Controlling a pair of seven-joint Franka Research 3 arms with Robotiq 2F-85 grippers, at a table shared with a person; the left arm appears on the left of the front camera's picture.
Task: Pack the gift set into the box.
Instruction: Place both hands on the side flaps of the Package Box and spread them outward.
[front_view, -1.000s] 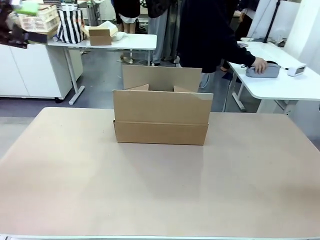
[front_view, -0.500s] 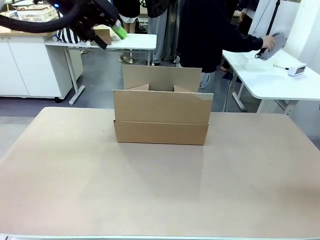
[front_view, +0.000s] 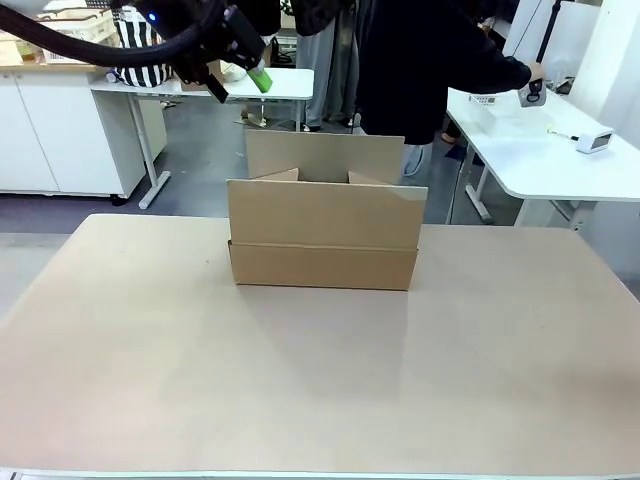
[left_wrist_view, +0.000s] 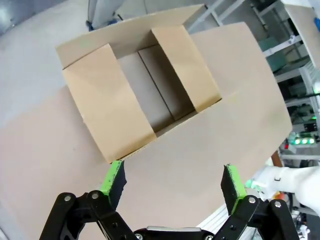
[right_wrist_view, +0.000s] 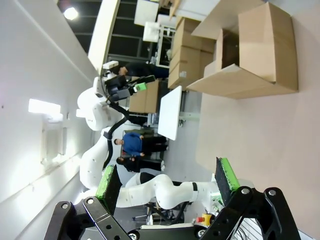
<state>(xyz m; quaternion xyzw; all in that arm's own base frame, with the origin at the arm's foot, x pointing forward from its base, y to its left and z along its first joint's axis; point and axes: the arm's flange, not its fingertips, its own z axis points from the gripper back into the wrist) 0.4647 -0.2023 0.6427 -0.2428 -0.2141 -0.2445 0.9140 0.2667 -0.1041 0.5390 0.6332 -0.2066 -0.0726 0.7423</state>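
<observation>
Box (front_view: 322, 240) open-topped, flaps upright, left claw (left_wrist_view: 172, 174) spread high above, right claw (right_wrist_view: 167, 182) spread, empty.

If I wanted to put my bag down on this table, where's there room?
The table is bare from its near edge up to the box, and on both sides of it out to the side edges. The box's floor is bare too. Only the far middle, where the box stands, is taken.
</observation>
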